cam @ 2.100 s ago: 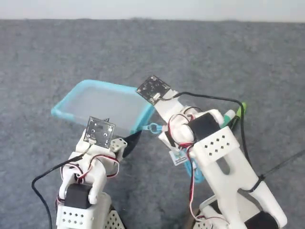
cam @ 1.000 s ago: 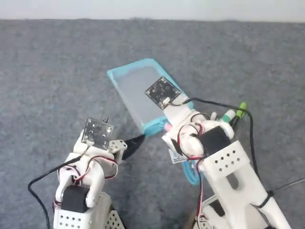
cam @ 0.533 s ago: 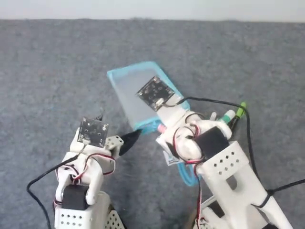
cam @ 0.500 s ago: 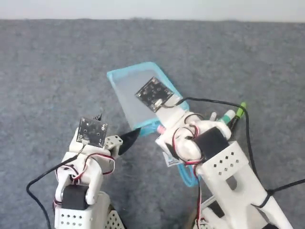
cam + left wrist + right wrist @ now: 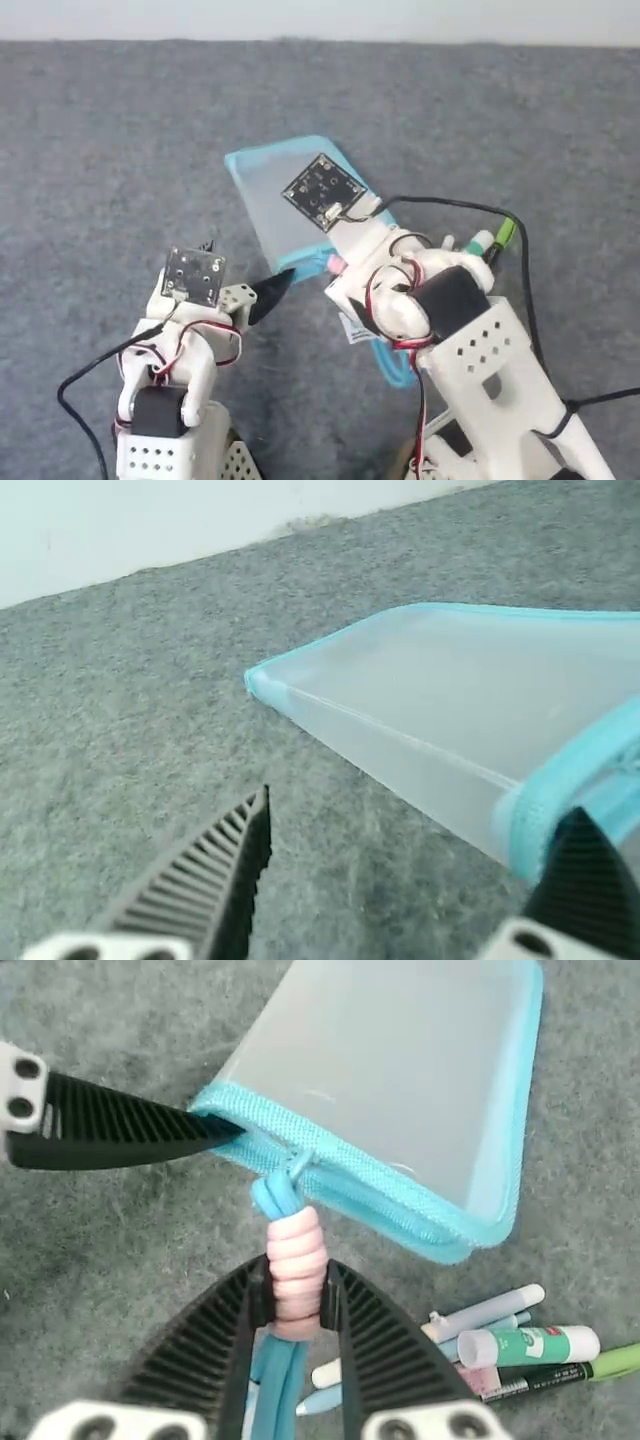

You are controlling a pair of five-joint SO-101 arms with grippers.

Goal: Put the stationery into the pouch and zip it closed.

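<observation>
Grey, felt-like worktop (image 5: 90, 130) carries everything. Both arms stand side by side at the near edge. A light-blue cord (image 5: 396, 366) lies looped on the worktop under the R arm, on the near-edge side.

R gripper (image 5: 296, 1278) sits approx. mid-worktop w/ jaws pinching a pink ribbed bead (image 5: 296, 1245) threaded on that cord. The cord's far end ties to the zip pull (image 5: 300, 1163) at the near end of the pouch (image 5: 400, 1080).

L gripper (image 5: 418, 815) hangs just beside the R one, on the left-edge side, jaws spread wide & holding nothing. One black jaw has its tip at the pouch's near corner, touching or a hair off; can't tell which.

The stationery (image 5: 505, 1345) lies in a small heap on the worktop, outside the pouch, on the right-edge side of the R arm. It incl. a glue stick (image 5: 530, 1344), a green-capped marker (image 5: 503, 230) & a few pale pens, all touching or overlapping.

The pouch is translucent w/ teal trim. It is approx. mid-worktop, zip end toward the near edge & lifted by the cord, closed end angled toward the far edge & slightly leftward. Zip run open or shut: can't tell. Past it the worktop runs on to its far edge, where a pale wall (image 5: 320, 18) begins.
</observation>
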